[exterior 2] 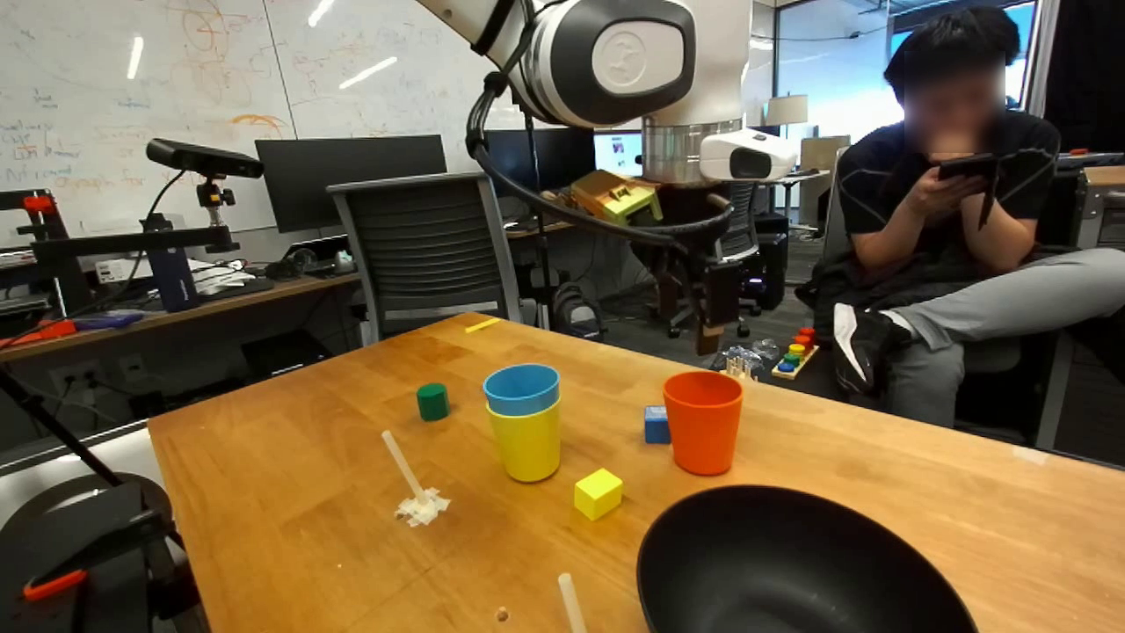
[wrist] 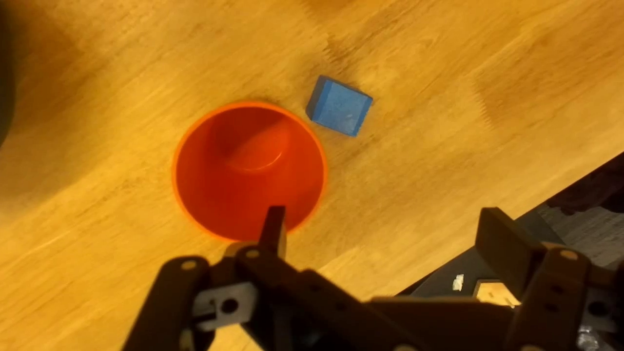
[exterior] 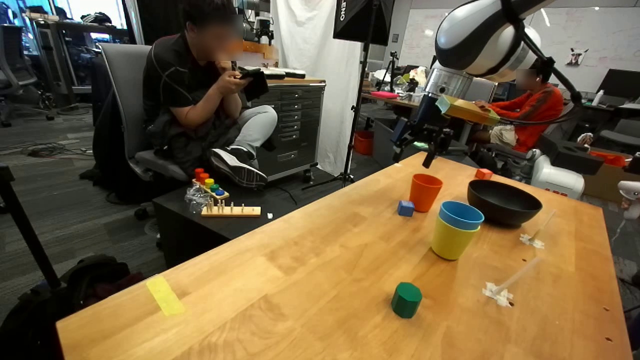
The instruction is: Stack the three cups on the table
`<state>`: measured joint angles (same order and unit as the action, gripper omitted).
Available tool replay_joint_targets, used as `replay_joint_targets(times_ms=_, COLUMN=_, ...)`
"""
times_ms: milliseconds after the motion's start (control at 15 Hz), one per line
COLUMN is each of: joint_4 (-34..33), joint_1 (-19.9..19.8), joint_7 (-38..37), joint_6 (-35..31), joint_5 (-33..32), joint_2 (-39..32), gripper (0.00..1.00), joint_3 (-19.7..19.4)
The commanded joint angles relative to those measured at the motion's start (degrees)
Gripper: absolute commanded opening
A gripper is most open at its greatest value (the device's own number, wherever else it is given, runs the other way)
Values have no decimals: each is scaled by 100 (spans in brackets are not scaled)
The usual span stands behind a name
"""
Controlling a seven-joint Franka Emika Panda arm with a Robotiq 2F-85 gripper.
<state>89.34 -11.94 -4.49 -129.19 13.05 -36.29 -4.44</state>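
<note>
The orange cup [exterior: 425, 193] stands upright on the wooden table [exterior: 280, 290]; it also shows in an exterior view [exterior 2: 702, 424]. In the wrist view I look down into the orange cup [wrist: 251, 170], which is empty. The light blue cup [exterior: 460, 215] sits inside the yellow cup [exterior: 453, 241], with its upper part showing above the yellow rim; the pair [exterior 2: 526, 440] stands apart from the orange cup. My gripper [wrist: 383, 214] is open with nothing between its fingers. It hangs above the table's edge near the orange cup, and its left finger overlaps that cup's rim in the wrist view.
A blue block [wrist: 341, 106] lies close beside the orange cup. A black bowl [exterior: 505, 202], a green block [exterior: 406, 300], a yellow block [exterior 2: 598, 494] and an orange-red block [exterior: 483, 174] are on the table. Thin translucent sticks [exterior: 517, 276] are taped upright at an angle.
</note>
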Motion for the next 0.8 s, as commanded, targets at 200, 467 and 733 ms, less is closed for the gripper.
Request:
replay_joint_targets(times_ms=200, joint_4=-282, joint_1=-64, joint_7=-174, joint_6=325, joint_5=76, joint_2=-252, gripper=100, joint_3=-6)
replay_joint_targets(times_ms=467, joint_4=-313, joint_1=-32, joint_7=-227, joint_6=353, joint_5=38, joint_2=-368, gripper=74, joint_3=-11)
replay_joint_targets(times_ms=733, joint_4=-321, joint_1=-4, joint_7=-250, joint_6=357, joint_5=4, joint_2=-419, gripper=42, joint_3=-21)
